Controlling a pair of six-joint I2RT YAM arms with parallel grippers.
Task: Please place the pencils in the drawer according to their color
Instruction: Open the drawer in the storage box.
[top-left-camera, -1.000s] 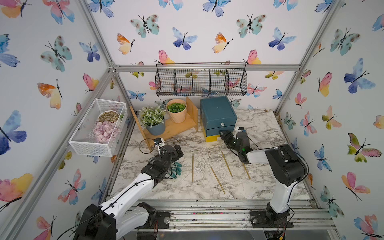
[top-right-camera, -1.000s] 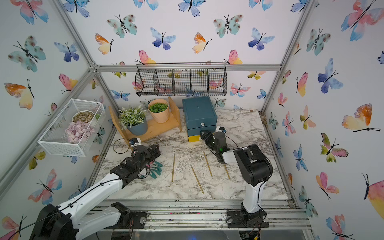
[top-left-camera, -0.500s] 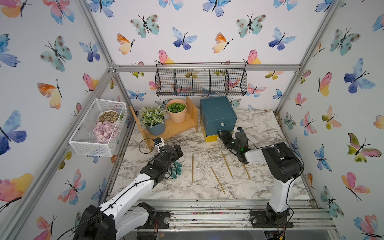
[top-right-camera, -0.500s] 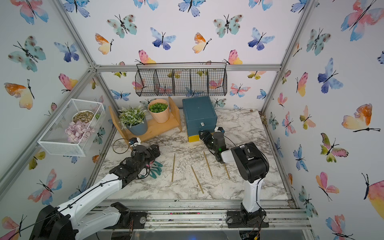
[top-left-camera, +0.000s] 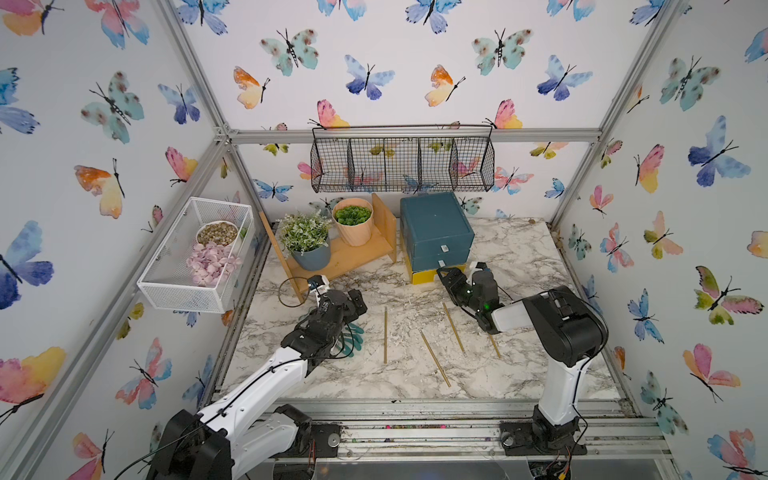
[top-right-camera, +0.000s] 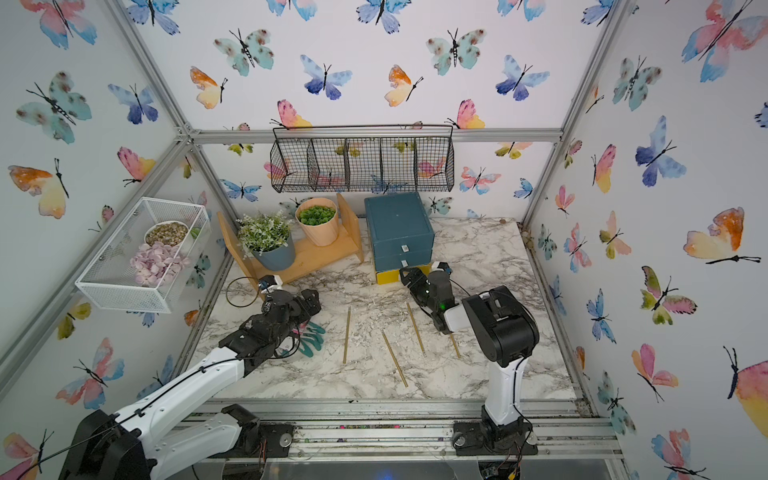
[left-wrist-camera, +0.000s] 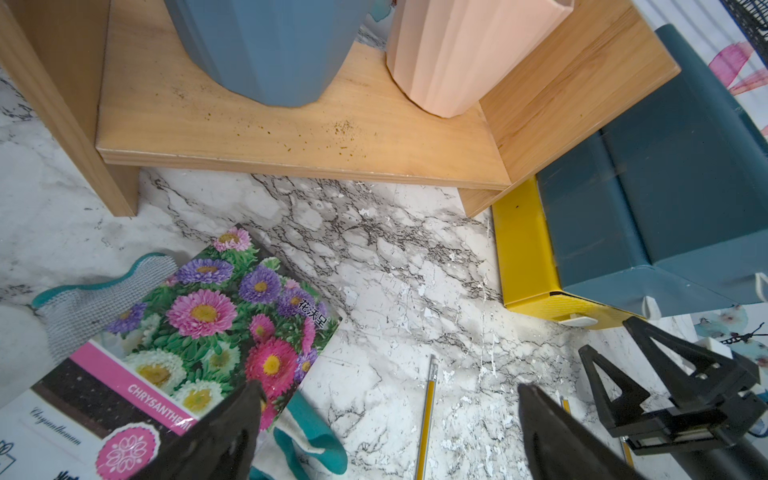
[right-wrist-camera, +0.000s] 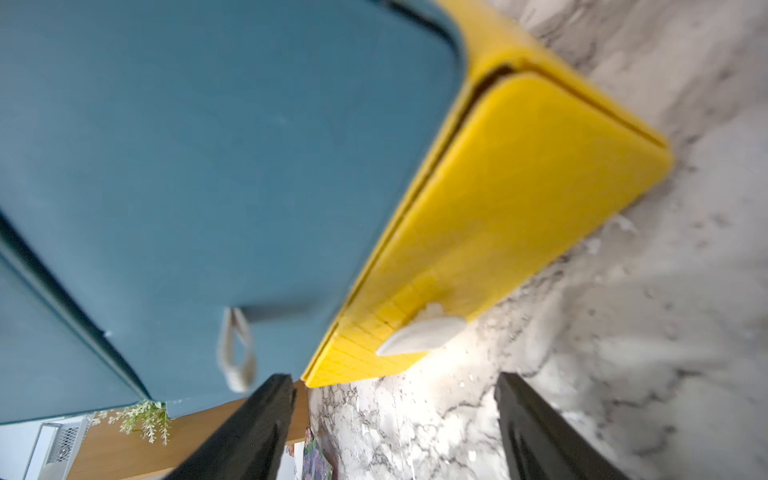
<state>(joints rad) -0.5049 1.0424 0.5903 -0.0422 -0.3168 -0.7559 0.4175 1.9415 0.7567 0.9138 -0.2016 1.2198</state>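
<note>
Marble tabletop holds four gold pencils; one three-drawer chest.

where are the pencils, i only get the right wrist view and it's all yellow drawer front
observer: Four gold-tan pencils lie on the marble table in front of the chest, nearer the arm bases than your right gripper.
operator: is the left arm in my way
observer: No, the left gripper hangs open and empty off to the side, over a seed packet and teal gloves.
operator: any black or red pencils out there
observer: None that I can see on the table, only the gold-tan ones.
</note>
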